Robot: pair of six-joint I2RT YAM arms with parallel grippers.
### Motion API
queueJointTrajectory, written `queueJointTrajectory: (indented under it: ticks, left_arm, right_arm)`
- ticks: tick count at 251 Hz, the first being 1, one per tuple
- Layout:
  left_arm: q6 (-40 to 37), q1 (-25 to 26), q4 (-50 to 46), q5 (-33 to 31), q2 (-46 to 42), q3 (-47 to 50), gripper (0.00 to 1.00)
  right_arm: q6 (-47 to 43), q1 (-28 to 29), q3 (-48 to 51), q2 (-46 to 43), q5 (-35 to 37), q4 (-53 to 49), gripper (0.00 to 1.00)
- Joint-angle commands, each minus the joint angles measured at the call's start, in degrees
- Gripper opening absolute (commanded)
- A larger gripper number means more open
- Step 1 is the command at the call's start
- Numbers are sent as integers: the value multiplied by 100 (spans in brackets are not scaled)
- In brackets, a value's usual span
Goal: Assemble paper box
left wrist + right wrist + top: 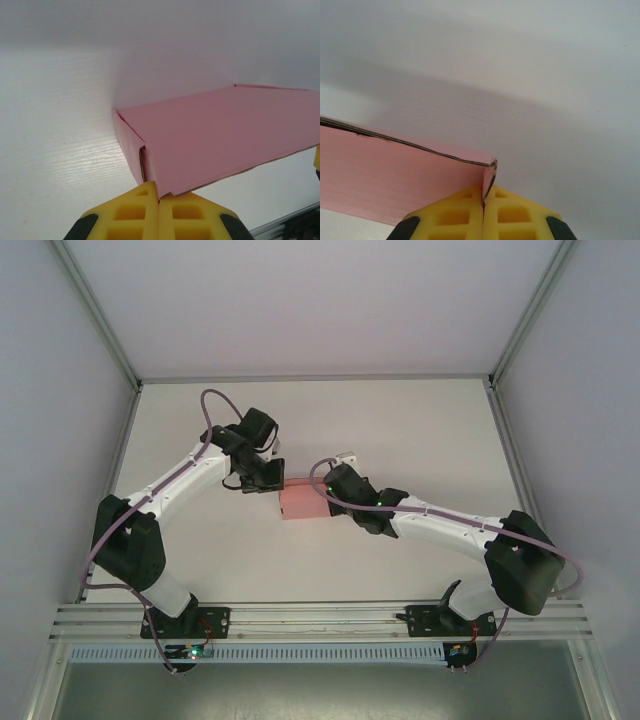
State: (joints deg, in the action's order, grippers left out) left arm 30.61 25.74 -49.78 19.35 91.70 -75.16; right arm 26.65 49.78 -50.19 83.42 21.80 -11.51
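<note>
Claws from both arms meet at the paper box in the top external view. It is a small pink rectangle held up above the middle of the white surface. The left claw touches its far left corner and the right claw touches its right edge, so the box sits between them. Pale walls stand on three sides, with metal frame posts at the far corners and a metal rail along the near edge.

Left wrist view: the left claw has its yellow fingers pressed together, clamped on a thin pink edge at a corner of the paper box. The box spreads right and away from the claw, its top flat and one short side wall upright. The white surface shows a faint wood grain.

Right wrist view: the right claw is likewise closed, its yellow fingers pinching a folded pink corner of the paper box, which stretches left from the claw. The surface beyond is plain white.
</note>
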Motion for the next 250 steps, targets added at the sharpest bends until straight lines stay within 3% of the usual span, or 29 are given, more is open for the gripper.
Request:
queueJointTrajectory:
  ticks: [1,38,95,150,204,232,245,250]
  left_arm:
    - [33,3,177,438,108,-9,0]
    - [-336,10,69,-285,148,238,0]
    - [-610,161,498,-731,-171,901,0]
    - [-517,551,1698,-1190,-611,2012,0]
    - [-350,683,2444,-1187,-767,2770,0]
    - [-431,761,2438,-1468,-838,2878,0]
    - [-443,769,2462,-1485,-862,2904,0]
    - [-442,773,2477,-1487,-869,2907,0]
  right_arm:
    - [-28,89,281,241,-341,-674,0]
    - [-80,137,287,256,-331,-638,0]
    - [-70,138,331,213,-222,-598,0]
    - [-104,162,929,-38,-349,504,0]
    - [-362,291,1487,-504,-570,1520,1]
    - [-283,265,1511,-646,-668,1650,12]
    - [-237,205,1397,-690,-707,1558,34]
    - [-210,178,1334,-695,-723,1505,39]
